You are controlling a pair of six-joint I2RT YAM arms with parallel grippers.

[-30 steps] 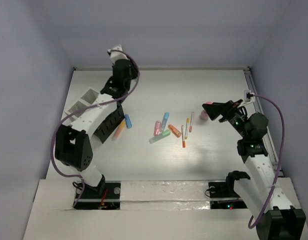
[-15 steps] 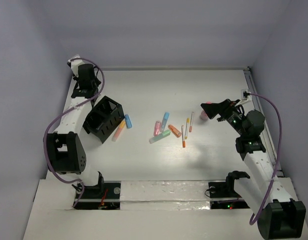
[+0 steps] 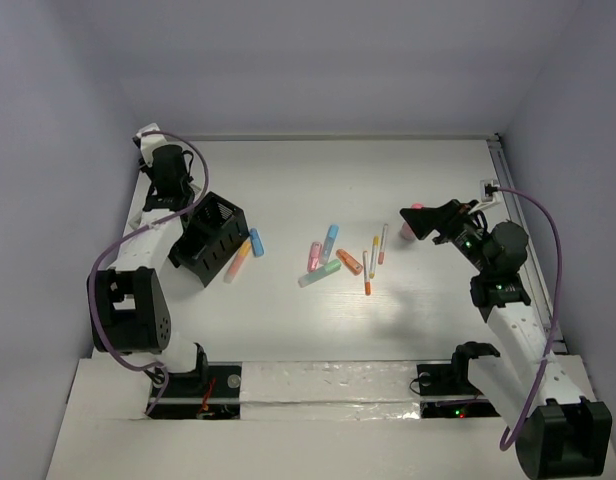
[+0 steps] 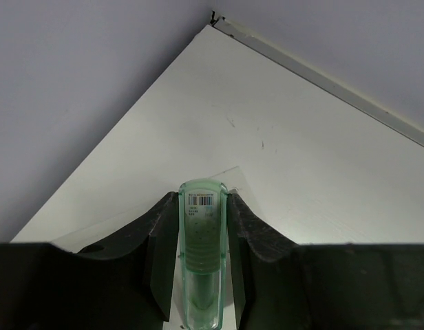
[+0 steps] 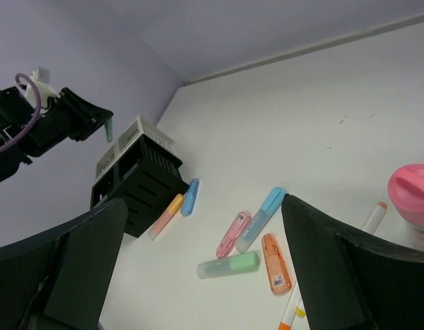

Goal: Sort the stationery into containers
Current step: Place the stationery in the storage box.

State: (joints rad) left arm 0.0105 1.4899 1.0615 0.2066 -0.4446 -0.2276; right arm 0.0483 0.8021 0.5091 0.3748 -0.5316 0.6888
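My left gripper (image 3: 171,165) is shut on a green marker (image 4: 202,261) and holds it in the air near the back left corner; the right wrist view shows the marker (image 5: 109,128) hanging over the white mesh cups (image 5: 138,130). The black slotted organiser (image 3: 210,238) stands just in front of them. Several pastel markers and thin white pens lie loose mid-table, among them a green marker (image 3: 319,273), a pink one (image 3: 314,256) and an orange one (image 3: 349,262). My right gripper (image 3: 425,220) is open and empty, raised beside the small pink cup (image 5: 411,192).
A blue marker (image 3: 256,242) and an orange-pink one (image 3: 238,262) lie against the organiser's right side. Walls close the table on the left, back and right. A cable connector (image 3: 488,188) sits on my right arm's wrist.
My left arm has swung from over the organiser to the back left corner with the green marker, uncovering the organiser. The right gripper has barely moved.
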